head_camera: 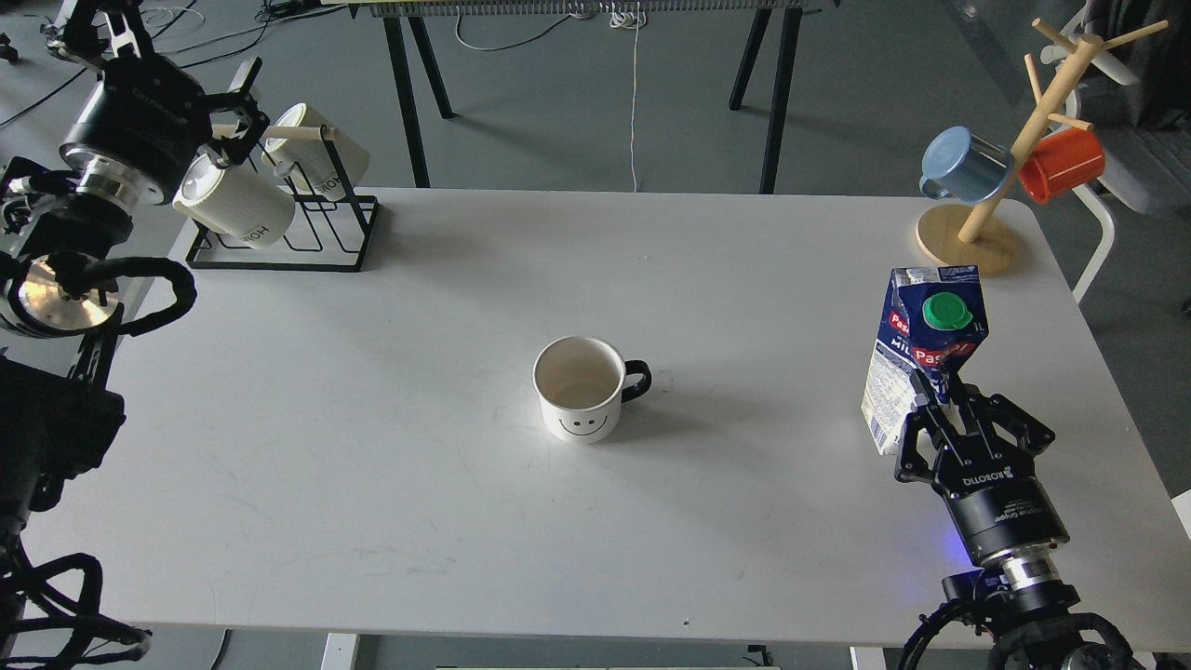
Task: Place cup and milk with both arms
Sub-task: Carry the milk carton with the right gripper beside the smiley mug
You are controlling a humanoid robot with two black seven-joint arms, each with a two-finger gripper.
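Where the left arm enters at the upper left, the left gripper (226, 130) sits against a white mug (237, 201) on the black wire rack (279, 251); its fingers are dark and seen partly end-on, but they are spread, not pinched on the mug. A second white mug (316, 154) hangs on the same rack just beyond.

At the middle of the white table (419, 465) stands the smiley cup (584, 386), upright, mouth open, handle to the right, well apart from both grippers. It is rigid ceramic, likely fairly heavy for its size and smooth-glazed, so it may slip under a light pinch; the rim wall or the handle would be the sound places to take hold.

Toward the right edge, the milk carton (921, 354) leans, its green cap (947, 311) facing the camera. The right gripper (944, 414) is closed on the carton's lower body, fingers on either side. Cardboard walls give under pressure and, if liquid is inside, the weight sits low and can shift; a grip near the stiffer base or across the folded edges appears safer than squeezing a flat panel.

At the far right corner stands a wooden mug tree (1010, 158) carrying a blue mug (963, 166) and an orange mug (1061, 163).
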